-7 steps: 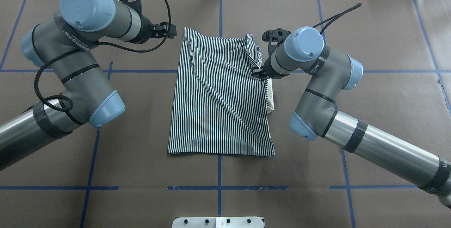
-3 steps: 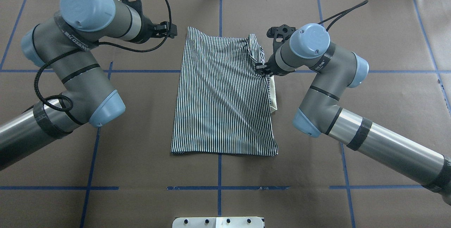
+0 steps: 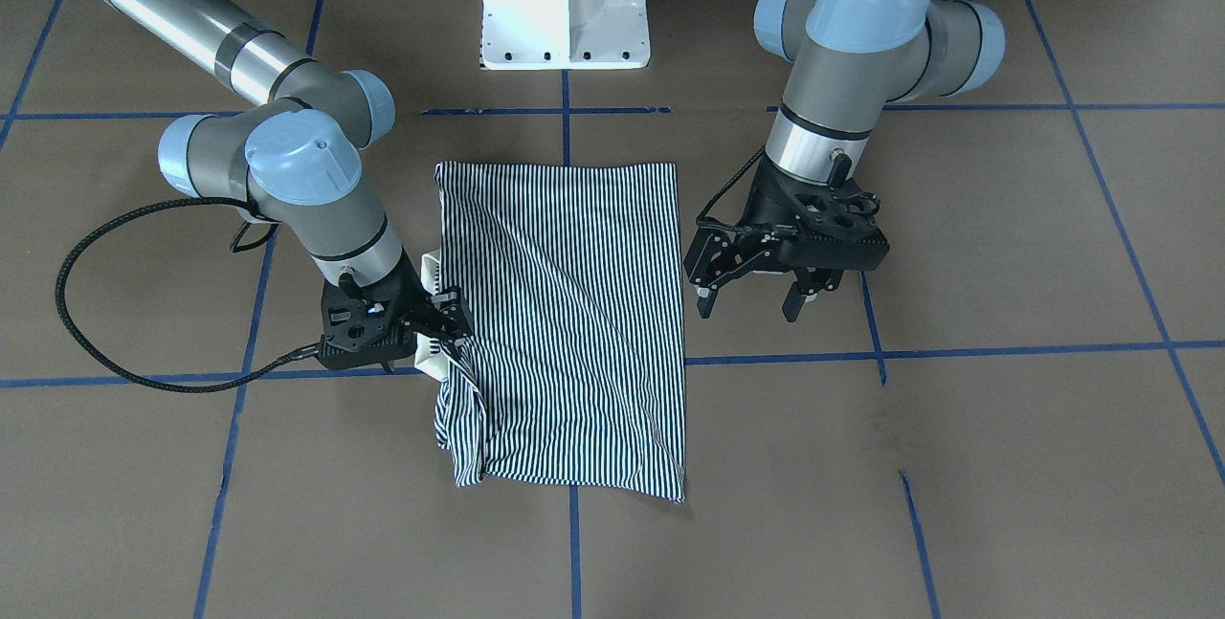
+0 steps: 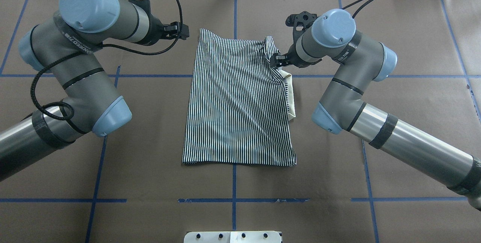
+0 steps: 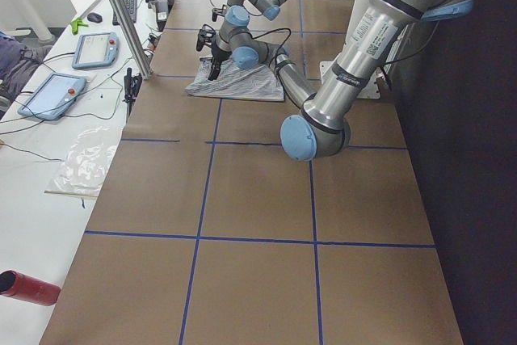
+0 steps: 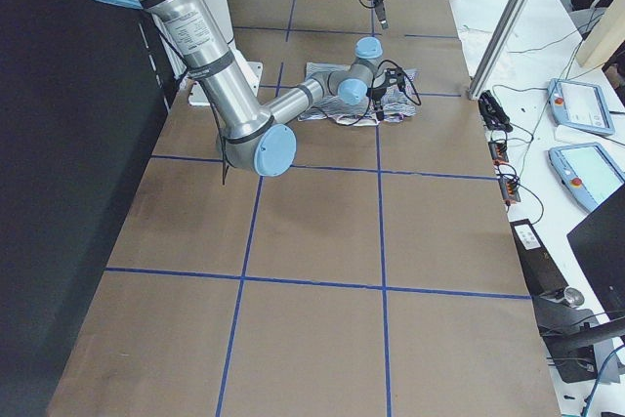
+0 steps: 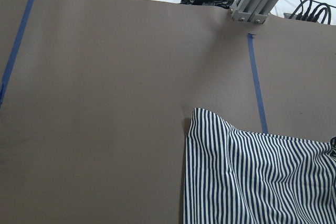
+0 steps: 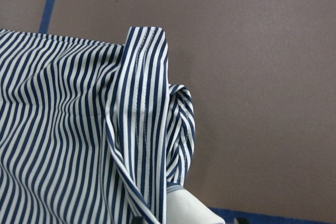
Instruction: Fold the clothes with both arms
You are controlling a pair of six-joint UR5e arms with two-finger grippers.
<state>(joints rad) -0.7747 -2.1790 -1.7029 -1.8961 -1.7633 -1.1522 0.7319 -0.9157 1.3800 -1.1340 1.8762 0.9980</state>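
Centrally on the table (image 4: 150, 160), the shirt (image 4: 236, 104) lies folded; right gripper (image 3: 442, 315) releases its sleeve edge, left gripper (image 3: 751, 301) hangs spread beside it.

The right gripper (image 4: 276, 62) releases the folded striped shirt (image 4: 236, 100) at its far right edge.

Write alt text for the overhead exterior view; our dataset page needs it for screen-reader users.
A folded striped polo shirt lies mid-table; the right gripper releases its bunched right edge beside the cream collar. The left gripper hovers open off its far-left corner.
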